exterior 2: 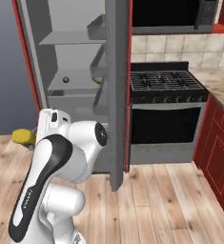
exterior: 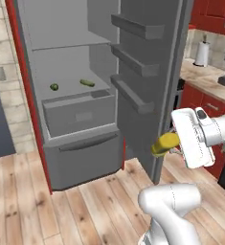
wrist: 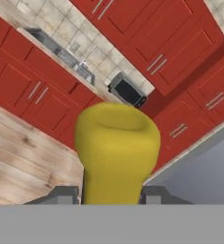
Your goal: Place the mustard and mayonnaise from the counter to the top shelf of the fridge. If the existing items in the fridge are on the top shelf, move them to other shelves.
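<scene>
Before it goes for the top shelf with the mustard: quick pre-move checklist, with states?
1. Grip: gripper shut on the mustard, bottle sticking out past the fingers: ok.
2. Fridge door open: ok.
3. Top shelf free of the existing items: ok. The round green vegetable and cucumber lie on the shelf below.
4. Hand aimed at the shelf: not ok. The hand view faces red cabinets and floor.
5. Clear path past the door edge: cannot tell.
6. Mayonnaise location: cannot tell.
</scene>
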Controlling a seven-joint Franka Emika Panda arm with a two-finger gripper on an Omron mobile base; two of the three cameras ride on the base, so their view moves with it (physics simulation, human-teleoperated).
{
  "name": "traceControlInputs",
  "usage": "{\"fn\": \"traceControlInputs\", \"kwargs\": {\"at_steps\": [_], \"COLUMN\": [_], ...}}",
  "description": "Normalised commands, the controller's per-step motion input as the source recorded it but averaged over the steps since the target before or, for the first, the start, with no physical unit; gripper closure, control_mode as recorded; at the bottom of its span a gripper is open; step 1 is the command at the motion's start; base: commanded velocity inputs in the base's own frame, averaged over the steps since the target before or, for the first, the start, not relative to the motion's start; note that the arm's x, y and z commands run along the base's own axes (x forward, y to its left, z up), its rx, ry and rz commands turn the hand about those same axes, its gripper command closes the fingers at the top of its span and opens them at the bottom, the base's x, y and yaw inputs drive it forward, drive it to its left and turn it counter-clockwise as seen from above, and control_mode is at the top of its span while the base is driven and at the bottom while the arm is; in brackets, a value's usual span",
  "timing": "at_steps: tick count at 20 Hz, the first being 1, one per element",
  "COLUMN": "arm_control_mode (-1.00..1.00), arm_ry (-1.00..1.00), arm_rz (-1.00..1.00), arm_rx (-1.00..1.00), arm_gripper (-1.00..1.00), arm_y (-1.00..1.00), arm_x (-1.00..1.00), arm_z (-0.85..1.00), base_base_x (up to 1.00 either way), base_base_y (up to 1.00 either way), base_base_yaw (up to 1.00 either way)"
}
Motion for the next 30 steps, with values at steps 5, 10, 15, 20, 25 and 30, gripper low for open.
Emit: {"fn": "traceControlInputs", "kwargs": {"at_steps": [5, 10, 15, 20, 25, 30], "arm_control_mode": [1.0, 1.0, 1.0, 1.0, 1.0, -1.0], "arm_ry": [0.0, 0.0, 0.0, 0.0, 0.0, 0.0], "arm_rz": [0.0, 0.0, 0.0, 0.0, 0.0, -0.02], "arm_rx": [0.0, 0.0, 0.0, 0.0, 0.0, 0.01], "arm_gripper": [1.0, 1.0, 1.0, 1.0, 1.0, 1.0], "arm_y": [0.0, 0.0, 0.0, 0.0, 0.0, 0.0], "arm_x": [0.0, 0.0, 0.0, 0.0, 0.0, 0.13], "arm_z": [0.0, 0.0, 0.0, 0.0, 0.0, 0.06], "base_base_x": [0.29, 0.93, 1.0, 0.99, 0.94, 0.69], "base_base_y": [0.96, 0.55, 0.18, 0.0, 0.0, 0.0], "base_base_yaw": [0.18, 0.01, 0.0, 0.0, 0.01, -0.01]}}
